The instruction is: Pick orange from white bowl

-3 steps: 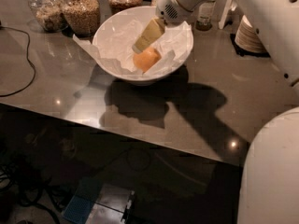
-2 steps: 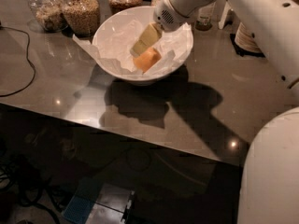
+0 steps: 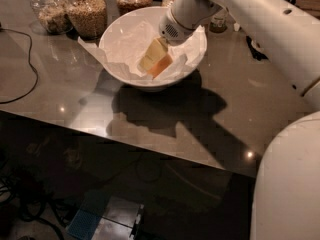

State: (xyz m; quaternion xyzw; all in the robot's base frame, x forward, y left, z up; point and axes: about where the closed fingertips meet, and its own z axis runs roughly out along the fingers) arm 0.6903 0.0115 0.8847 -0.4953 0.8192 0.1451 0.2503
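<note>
The white bowl [image 3: 120,34] stands on the brown table's far middle, lined with crumpled white paper. The orange [image 3: 161,65] lies inside it at the front middle, only partly showing. My gripper [image 3: 154,60] reaches down into the bowl from the upper right on the white arm [image 3: 235,9]. Its yellowish tip is right against the orange's left side and covers part of it. Whether it grips the orange does not show.
Three glass jars of grains [image 3: 88,11] stand right behind the bowl at the back left. A black cable [image 3: 27,69] loops on the table's left. Small items [image 3: 220,21] stand behind the bowl's right. My white body [image 3: 290,184] fills the lower right. The table's front edge [image 3: 150,146] runs diagonally.
My gripper has moved lower and a little to the left inside the bowl, closer onto the orange, which now shows less. The bowl has not moved.
</note>
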